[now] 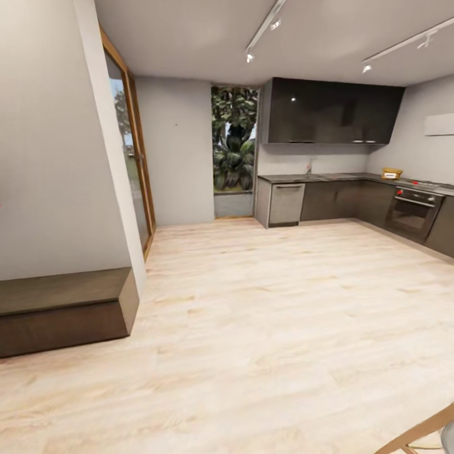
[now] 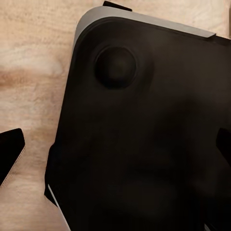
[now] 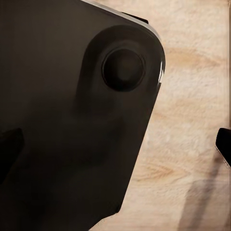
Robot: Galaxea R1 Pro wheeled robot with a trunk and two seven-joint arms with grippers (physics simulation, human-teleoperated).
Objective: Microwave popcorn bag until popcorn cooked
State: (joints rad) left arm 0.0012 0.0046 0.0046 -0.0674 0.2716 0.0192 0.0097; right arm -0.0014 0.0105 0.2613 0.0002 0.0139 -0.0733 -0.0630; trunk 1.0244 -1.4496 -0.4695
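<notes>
While we stood well back on the wood floor (image 1: 271, 302), the kitchen (image 1: 353, 164) lay across the room at the far right. Its dark cabinets (image 1: 337, 200) ran along the back wall and turned the corner, carrying a grey counter (image 1: 328, 177). Glossy black upper cabinets (image 1: 331, 112) hung above it. On the counter near the corner sat a small tan thing (image 1: 391, 173), too small for us to tell whether it was the bag. Just beside it were the hob (image 1: 432, 185) and, below that, the built-in oven (image 1: 413, 213) with red knobs. A steel appliance (image 1: 286, 203) stood at the left end of the cabinet run. Left of the kitchen, a tall window (image 1: 234, 139) showed green leaves. A wood-framed glass door (image 1: 133, 157) stood in the left wall, and a low dark bench (image 1: 63, 309) sat at the near left.

In the left wrist view, our left gripper (image 2: 115, 151) had its two dark fingertips (image 2: 10, 153) at opposite edges, well apart, over the robot's black base (image 2: 144, 134) and the floor. In the right wrist view, our right gripper (image 3: 115, 149) likewise had its fingertips (image 3: 224, 142) spread wide, holding nothing, above the same black base and floor.
</notes>
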